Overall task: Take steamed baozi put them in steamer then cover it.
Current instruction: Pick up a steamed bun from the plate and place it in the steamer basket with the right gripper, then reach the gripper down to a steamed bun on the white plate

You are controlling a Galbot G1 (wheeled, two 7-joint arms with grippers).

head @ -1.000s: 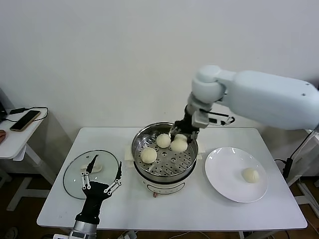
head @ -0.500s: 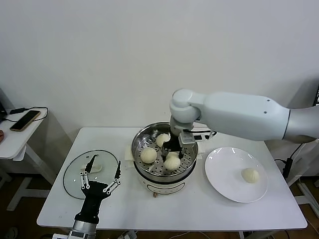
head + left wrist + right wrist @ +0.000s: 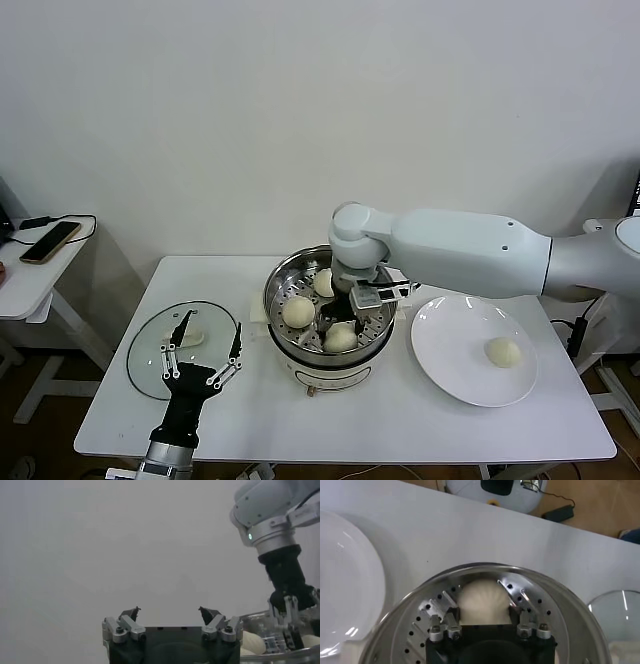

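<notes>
The steamer (image 3: 285, 275) stands mid-table with three baozi on its perforated tray: one on the left (image 3: 298, 311), one at the back (image 3: 322, 283) and one at the front (image 3: 340, 338). My right gripper (image 3: 342, 322) is down inside the pot, open, its fingers on either side of the front baozi (image 3: 482, 597), which rests on the tray (image 3: 415, 630). A fourth baozi (image 3: 502, 351) lies on the white plate (image 3: 450, 340). The glass cover (image 3: 150, 355) lies flat at the table's left. My left gripper (image 3: 205, 345) hovers open over it with nothing between its fingers (image 3: 170, 612).
A side table (image 3: 20, 285) with a phone (image 3: 48, 242) stands at far left. The right arm's big white forearm (image 3: 470, 250) reaches across above the plate and the steamer's right side. Bare tabletop lies in front of the steamer.
My right gripper carried a baozi from the steamer's back right rim down to the front of the tray and opened around it. The left arm has not moved.
</notes>
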